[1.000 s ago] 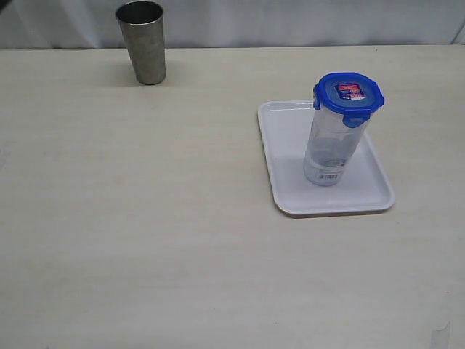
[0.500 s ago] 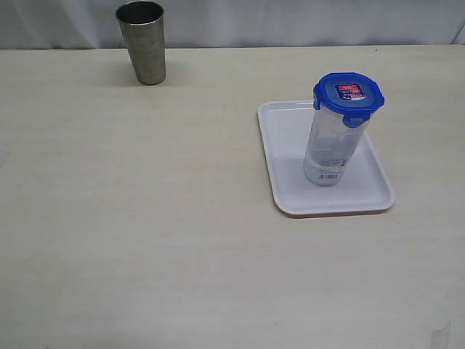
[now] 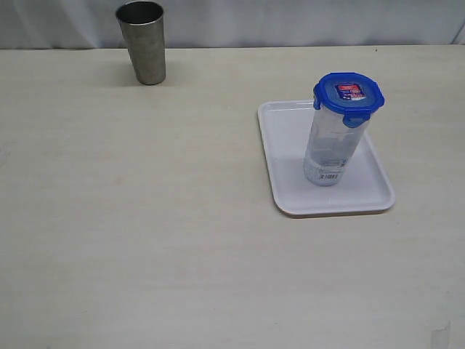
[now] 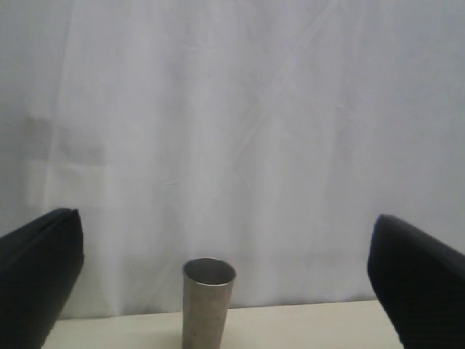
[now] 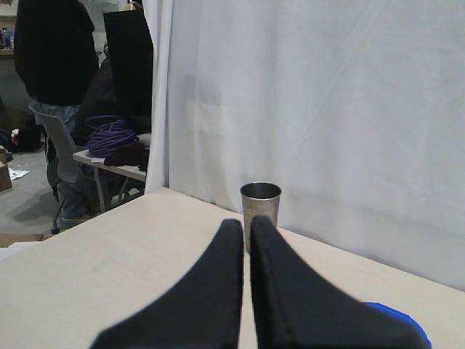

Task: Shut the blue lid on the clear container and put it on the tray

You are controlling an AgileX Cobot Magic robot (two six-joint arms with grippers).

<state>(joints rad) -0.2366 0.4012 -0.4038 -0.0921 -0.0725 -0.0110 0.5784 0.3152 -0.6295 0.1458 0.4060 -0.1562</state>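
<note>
So we've got the clear container (image 3: 328, 149) standing upright on the tray (image 3: 285, 138) with the blue lid (image 3: 348, 94) on top, steel cup (image 3: 143, 42) well apart on the tabletop (image 3: 145, 218), left fingers (image 4: 38, 270) spread wide and empty, right fingers (image 5: 216, 291) pressed together on nothing.

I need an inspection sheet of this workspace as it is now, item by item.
Surface: pale table, no spills seen.
Job's things: blue lid on the clear container, standing upright on the tray.
Clutter: steel cup at the far edge.
Grippers: left tool open, empty; right tool shut, empty.
Cables: purple coiled cord on a desk in the background.
Surroundings: white curtain behind the table.
</note>
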